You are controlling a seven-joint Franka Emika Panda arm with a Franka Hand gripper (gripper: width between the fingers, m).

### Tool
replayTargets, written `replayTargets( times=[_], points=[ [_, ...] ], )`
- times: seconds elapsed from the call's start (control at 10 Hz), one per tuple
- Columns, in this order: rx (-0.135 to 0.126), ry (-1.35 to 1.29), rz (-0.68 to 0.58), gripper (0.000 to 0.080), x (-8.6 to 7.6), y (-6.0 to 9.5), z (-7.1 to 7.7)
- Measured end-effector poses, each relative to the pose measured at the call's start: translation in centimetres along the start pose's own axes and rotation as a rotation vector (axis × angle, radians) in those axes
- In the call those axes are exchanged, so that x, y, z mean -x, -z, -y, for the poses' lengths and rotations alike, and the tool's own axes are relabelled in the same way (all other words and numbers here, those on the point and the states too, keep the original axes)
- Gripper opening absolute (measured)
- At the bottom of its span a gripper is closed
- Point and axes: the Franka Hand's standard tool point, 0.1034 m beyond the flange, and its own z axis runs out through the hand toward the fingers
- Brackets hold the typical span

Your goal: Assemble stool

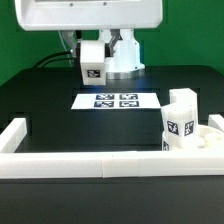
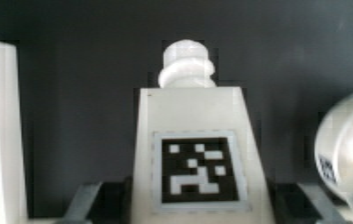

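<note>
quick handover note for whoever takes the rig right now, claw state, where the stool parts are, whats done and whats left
Claw: shut on a stool leg, lifted above the table behind the marker board.
Seat: in the corner of the border rail, at the exterior view's right.
Done: two legs appear to stand upright in the seat.
Left: seat the held leg in a socket. It is the third leg.

The arm hangs over the back of the table, its wrist pointing down; the gripper (image 1: 92, 68) is raised clear of the surface; its two fingers (image 2: 88, 200) are clamped on the sides of a leg (image 2: 192, 140), held upright between them
</note>
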Motion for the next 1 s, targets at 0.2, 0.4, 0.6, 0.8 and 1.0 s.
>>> replayTargets(
  times=[0.2,0.4,0.6,0.8,1.0],
  points=[
    [-0.004,-0.026,-0.129,0.0337,-1.1,2.4,5.3],
    [-0.009,-0.028,-0.263,0.0337,-2.6,3.3,8.7],
    [-0.015,-0.030,-0.376,0.0337,-3.0,2.9,8.4],
    [-0.033,-0.057,-0.512,0.0337,-3.5,2.9,9.4],
    [-0.074,-0.080,-0.565,0.0337,-2.7,2.5,13.6]
  ],
)
